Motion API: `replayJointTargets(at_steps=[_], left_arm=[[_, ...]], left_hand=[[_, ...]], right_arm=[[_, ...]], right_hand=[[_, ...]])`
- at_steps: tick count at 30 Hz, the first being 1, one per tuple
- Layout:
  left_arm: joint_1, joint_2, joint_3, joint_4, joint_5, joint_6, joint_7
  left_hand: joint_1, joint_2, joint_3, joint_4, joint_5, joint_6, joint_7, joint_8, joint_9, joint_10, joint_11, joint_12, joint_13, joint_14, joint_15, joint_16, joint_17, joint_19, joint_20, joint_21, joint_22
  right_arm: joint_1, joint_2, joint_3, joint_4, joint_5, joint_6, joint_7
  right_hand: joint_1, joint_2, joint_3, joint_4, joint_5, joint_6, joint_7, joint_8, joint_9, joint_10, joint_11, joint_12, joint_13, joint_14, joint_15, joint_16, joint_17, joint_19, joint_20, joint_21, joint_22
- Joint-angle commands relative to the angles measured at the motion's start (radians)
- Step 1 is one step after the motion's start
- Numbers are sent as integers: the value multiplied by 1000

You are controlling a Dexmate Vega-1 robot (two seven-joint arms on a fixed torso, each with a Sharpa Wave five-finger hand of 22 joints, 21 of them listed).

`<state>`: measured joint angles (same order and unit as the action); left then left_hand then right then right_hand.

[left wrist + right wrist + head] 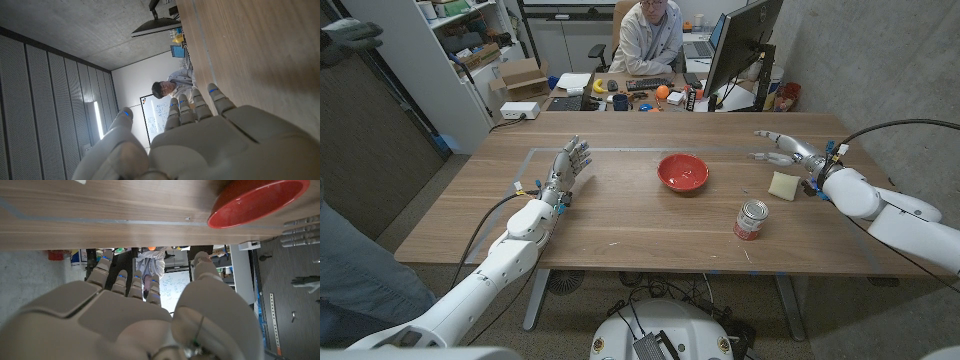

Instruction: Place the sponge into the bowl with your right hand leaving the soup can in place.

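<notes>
A pale yellow sponge (782, 185) lies on the table's right side. Just behind and to the right of it hovers my right hand (788, 148), open, fingers stretched toward the table's middle and holding nothing. The soup can (751, 220), red and white with a silver top, stands upright in front of the sponge. The red bowl (682, 171) sits near the table's middle and is empty; its rim shows in the right wrist view as well, bowl (260, 202). My left hand (568, 168) stands open on the left side, fingers spread, nothing in it.
A person sits behind the table's far edge at a desk with a monitor (740, 40) and clutter. A taped line (620, 150) marks the tabletop. Another person's sleeve (350, 270) shows at the left edge. Bare wood lies between sponge and bowl.
</notes>
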<state>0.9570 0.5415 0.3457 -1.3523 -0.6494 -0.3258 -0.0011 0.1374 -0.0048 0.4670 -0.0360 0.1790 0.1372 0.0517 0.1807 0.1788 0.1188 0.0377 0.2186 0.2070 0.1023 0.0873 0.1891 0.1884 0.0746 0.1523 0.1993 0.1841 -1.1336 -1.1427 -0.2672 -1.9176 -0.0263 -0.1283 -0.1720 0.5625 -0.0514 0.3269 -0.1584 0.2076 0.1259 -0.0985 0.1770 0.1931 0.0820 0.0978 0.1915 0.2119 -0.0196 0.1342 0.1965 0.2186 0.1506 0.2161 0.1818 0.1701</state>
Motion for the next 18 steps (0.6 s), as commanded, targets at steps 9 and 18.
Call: replayJointTargets(at_steps=[9, 18], left_arm=[[-3, 5, 12, -28, 16, 12, 14], [1, 7, 9, -28, 15, 10, 16]], left_hand=[[2, 8, 3, -8, 3, -3, 3, 0, 4, -5, -2, -3, 4, 1, 3, 5, 4, -1, 7, 2, 2], [2, 10, 3, -10, 3, -14, 8, 0, 4, -3, -5, -1, 4, 3, 5, 6, 4, -2, 13, 2, 2]], right_arm=[[75, -134, -90, -170, -167, -395, 194], [168, -183, -173, -226, -234, -516, 379]], right_hand=[[13, -24, -8, 5, 17, -70, 6, 0, 2, -77, 21, -13, -4, -19, 43, 6, -5, 31, 1, 20, 9], [9, -53, -28, 11, 30, -136, 19, -1, 1, -166, 34, -17, -8, -57, 60, -1, -10, 104, 2, 39, 11]])
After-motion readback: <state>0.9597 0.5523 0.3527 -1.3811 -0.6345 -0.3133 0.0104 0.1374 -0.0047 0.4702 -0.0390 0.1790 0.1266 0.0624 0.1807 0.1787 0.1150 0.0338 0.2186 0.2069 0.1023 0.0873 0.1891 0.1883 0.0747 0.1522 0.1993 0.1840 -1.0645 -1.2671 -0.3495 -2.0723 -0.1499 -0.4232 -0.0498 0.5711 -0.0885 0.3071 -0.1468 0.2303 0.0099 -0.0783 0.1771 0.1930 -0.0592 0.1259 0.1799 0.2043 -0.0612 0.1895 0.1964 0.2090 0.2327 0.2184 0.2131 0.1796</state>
